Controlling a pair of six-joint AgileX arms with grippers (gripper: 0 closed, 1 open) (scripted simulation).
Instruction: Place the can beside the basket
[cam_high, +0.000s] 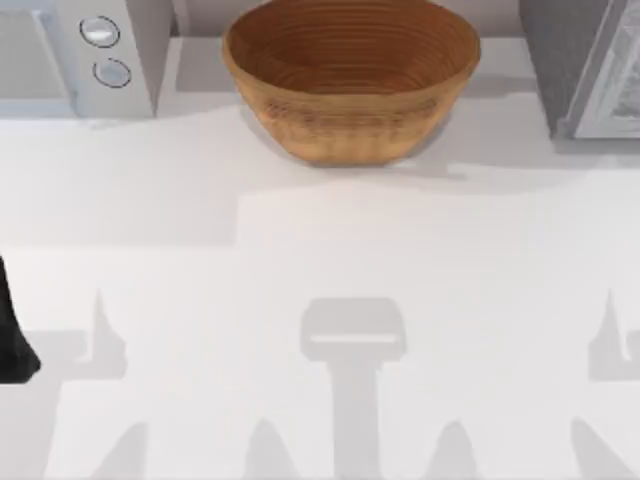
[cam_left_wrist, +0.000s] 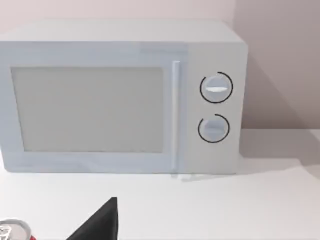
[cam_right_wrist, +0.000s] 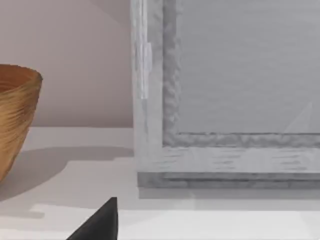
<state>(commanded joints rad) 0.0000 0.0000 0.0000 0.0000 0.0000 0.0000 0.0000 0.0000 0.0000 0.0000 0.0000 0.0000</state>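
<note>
While the can (cam_left_wrist: 14, 230) stands upright by the microwave (cam_left_wrist: 120, 97) | grip states: both empty.

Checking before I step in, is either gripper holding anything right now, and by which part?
Neither holds anything; the red soda can's silver top sits at the left wrist view's edge.

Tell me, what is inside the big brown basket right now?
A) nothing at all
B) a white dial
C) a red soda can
A: in the top view the basket shows only its bare ribbed inside, while the can's silver top peeks up on the table in the left wrist view, in front of the microwave.
</note>
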